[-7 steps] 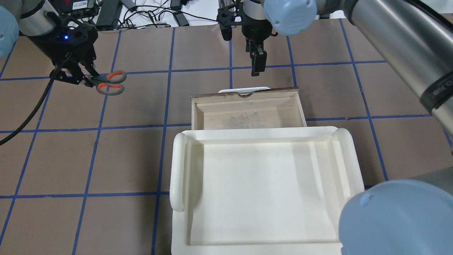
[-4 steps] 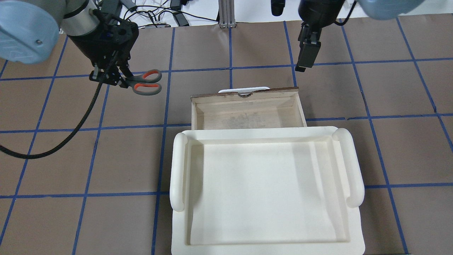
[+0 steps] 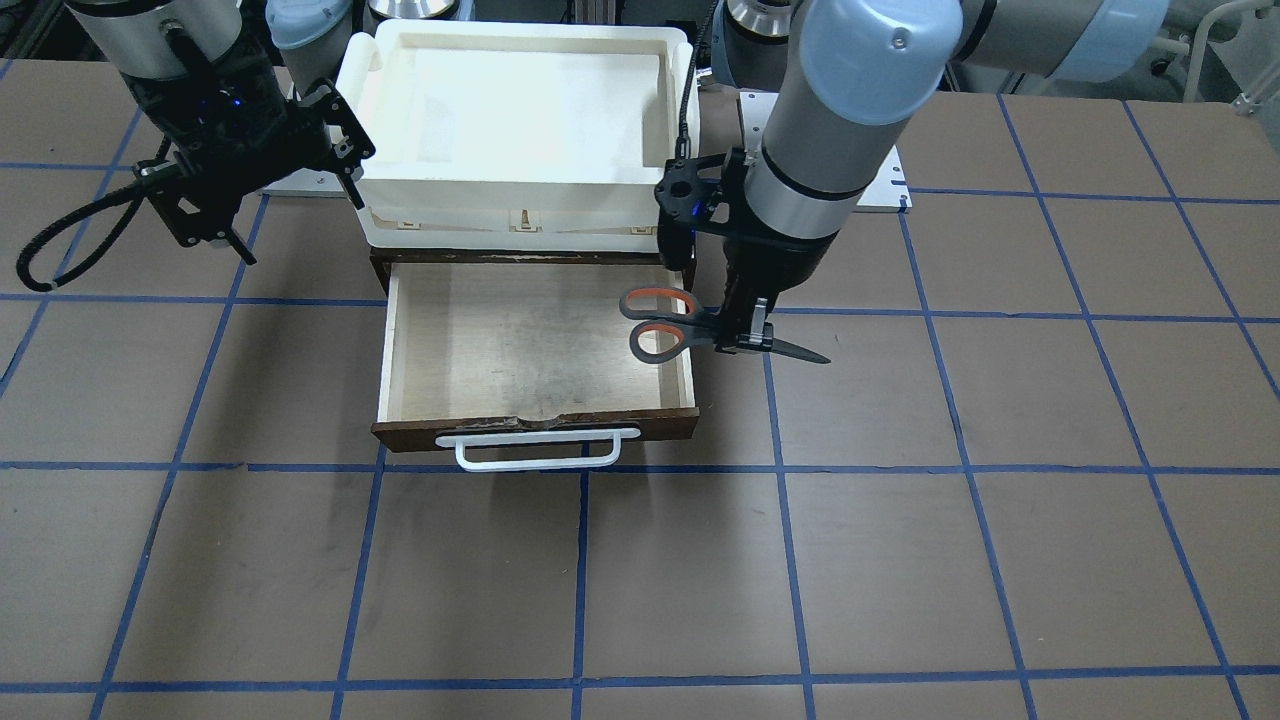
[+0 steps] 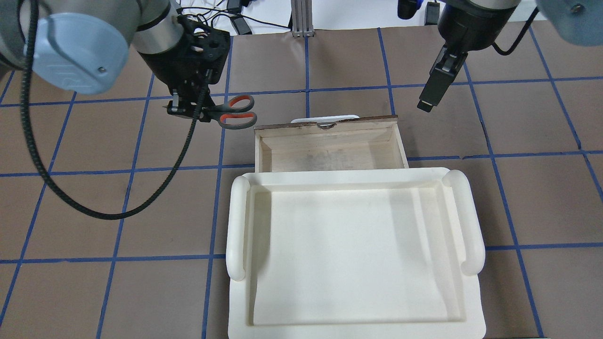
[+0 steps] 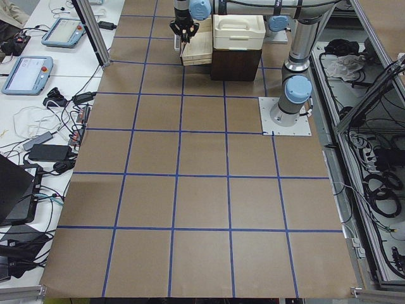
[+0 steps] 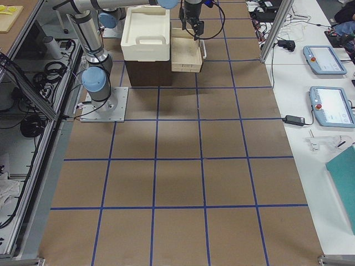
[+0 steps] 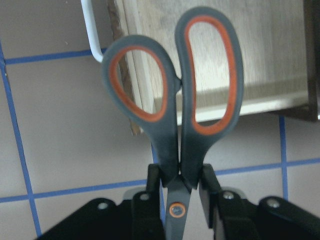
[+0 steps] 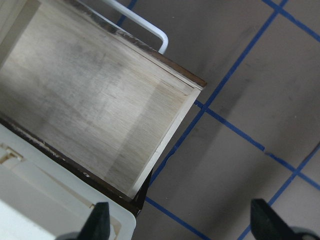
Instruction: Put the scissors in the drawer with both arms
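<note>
- The left gripper (image 4: 191,109) has the scissors (image 4: 233,112) pinched between its fingers (image 7: 154,182), clamped on the grey shanks just beside the red pivot; the blades are closed, and the pair lies level in the air above the table (image 4: 94,212).
- Seen from across the table, the orange-lined loops hang over the side wall of the drawer (image 3: 540,330) on the robot's left; the blade tip points outward, away from the drawer.
- The left wrist camera puts those loops over the drawer's corner, near the white handle (image 3: 535,455); the scissors are at the drawer's edge and not yet down inside it.
- The drawer stands pulled out from under the cream-white tray (image 4: 240,221); its pale plywood floor is in plain sight, and the handle faces away from the robot.
- The right gripper (image 4: 426,100) hangs over the table off the drawer's other side, well apart from the scissors; its fingers (image 8: 100,222) are spread wide, as the right wrist camera shows, and they touch neither drawer nor tray.
- A black cable (image 4: 70,197) runs up from the left gripper and bows out high over the table on that side.
</note>
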